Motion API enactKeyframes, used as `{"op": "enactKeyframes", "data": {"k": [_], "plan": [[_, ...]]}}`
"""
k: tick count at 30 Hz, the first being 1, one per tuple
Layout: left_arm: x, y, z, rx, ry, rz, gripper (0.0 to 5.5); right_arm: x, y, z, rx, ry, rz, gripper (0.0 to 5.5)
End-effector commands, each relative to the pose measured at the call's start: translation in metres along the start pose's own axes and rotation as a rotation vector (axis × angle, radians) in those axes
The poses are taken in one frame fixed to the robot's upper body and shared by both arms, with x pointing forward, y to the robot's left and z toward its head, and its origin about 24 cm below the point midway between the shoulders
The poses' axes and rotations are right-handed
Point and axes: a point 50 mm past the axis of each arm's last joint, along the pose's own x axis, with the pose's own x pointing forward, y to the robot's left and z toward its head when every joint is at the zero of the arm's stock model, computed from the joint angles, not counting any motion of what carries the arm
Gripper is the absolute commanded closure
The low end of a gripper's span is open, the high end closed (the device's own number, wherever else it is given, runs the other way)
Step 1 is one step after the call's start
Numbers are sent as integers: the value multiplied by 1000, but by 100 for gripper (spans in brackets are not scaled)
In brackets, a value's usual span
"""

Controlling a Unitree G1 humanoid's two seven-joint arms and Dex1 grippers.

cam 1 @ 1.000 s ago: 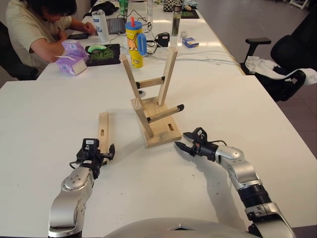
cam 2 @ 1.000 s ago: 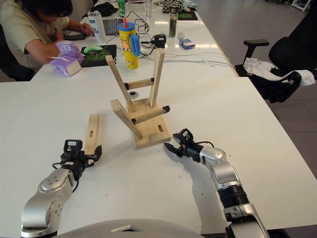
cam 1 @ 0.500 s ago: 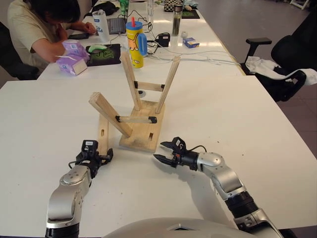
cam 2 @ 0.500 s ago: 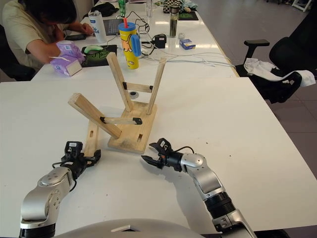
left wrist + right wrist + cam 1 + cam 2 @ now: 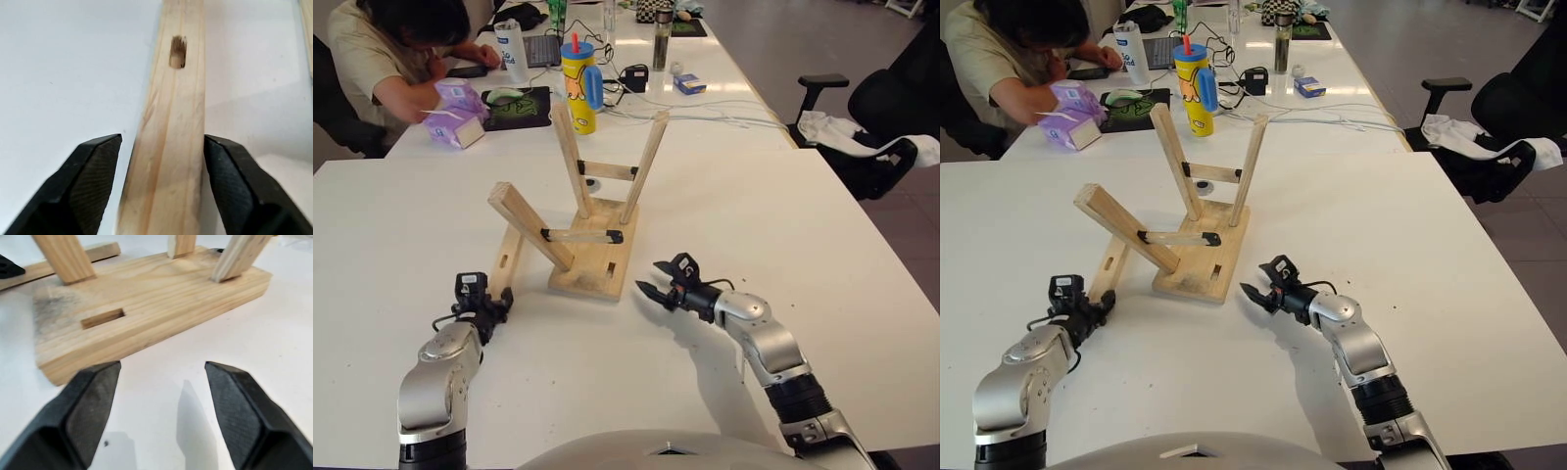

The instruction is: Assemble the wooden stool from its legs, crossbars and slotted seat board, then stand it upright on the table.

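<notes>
Left claw [image 5: 495,299] is open wide around the near end of the loose leg [image 5: 509,262], which lies flat on the worktop [image 5: 754,215]. Right claw [image 5: 649,279] is open wide too, just beside the seat board [image 5: 605,266], not touching. Three legs [image 5: 570,162] and two crossbars [image 5: 607,170] are in. One slot [image 5: 101,318] is empty, and it all sits upside down, so flipping is left.

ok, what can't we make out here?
- Left wrist view: the near end of the loose leg is cut off by the frame edge. Whether the left gripper touches it is unclear.
- Right wrist view: the mounted legs on the seat board are cut off by the frame edge.
- Head views: the loose leg's far end is hidden behind the tilted stool leg.
</notes>
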Motion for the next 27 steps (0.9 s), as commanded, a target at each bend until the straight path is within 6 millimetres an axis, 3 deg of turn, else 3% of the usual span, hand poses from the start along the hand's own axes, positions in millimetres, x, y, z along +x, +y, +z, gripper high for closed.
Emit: {"op": "enactKeyframes", "data": {"k": [1,4,11,19,27], "plan": [[8,0,39,-32,-182,16,328,-2,-16,7,70,-50,-92,229],[12,1,53,-5,-252,30,373,-4,-24,9,93,-68,-131,229],[6,2,32,149,-160,16,465,-4,-22,7,118,-66,-113,229],[-2,5,11,119,-81,-63,363,-5,-16,0,149,-55,-118,229],[5,11,-8,80,32,-61,250,-5,-14,-2,170,-51,-118,229]]}}
